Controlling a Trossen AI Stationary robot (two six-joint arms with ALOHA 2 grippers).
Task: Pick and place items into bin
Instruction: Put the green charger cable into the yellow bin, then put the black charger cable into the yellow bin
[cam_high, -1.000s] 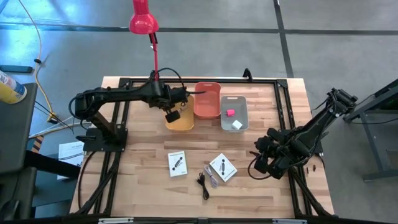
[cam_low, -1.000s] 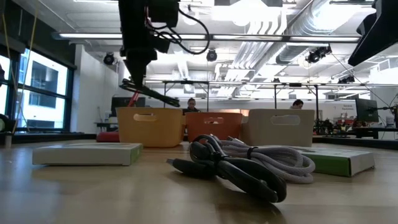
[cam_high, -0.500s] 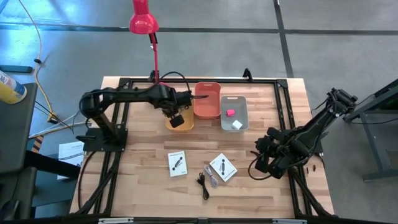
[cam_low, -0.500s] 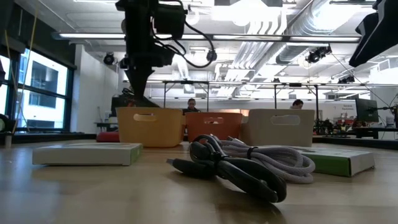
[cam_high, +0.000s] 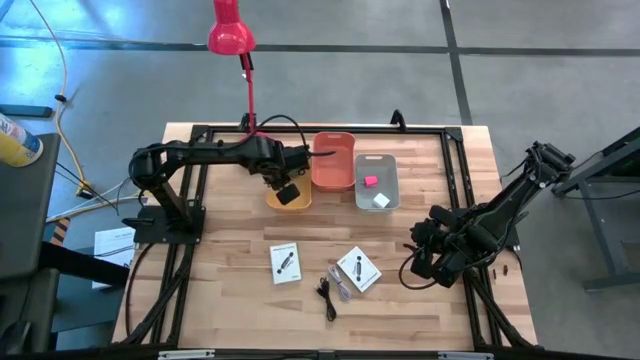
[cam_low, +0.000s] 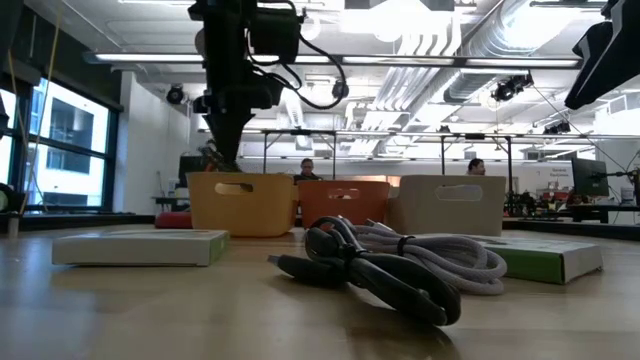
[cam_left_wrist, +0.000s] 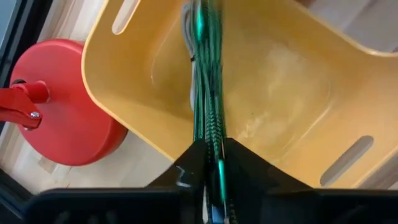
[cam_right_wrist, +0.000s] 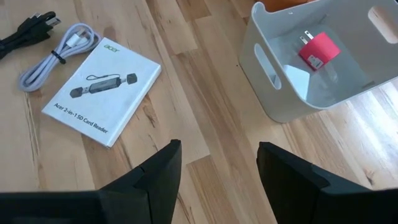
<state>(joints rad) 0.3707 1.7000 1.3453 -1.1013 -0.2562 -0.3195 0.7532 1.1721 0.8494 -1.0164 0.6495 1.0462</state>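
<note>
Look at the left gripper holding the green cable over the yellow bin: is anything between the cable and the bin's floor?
Yes, a grey cable is. The left gripper hangs above the yellow bin, the green cable between its fingers and pointing down into it. The grey cable lies on the bin floor under the green one.

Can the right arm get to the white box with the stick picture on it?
Probably yes. The right gripper hangs open above bare wood, and the white box lies flat just ahead with nothing between them. Only the grey cable lies beside the box, against its far edge.
</note>
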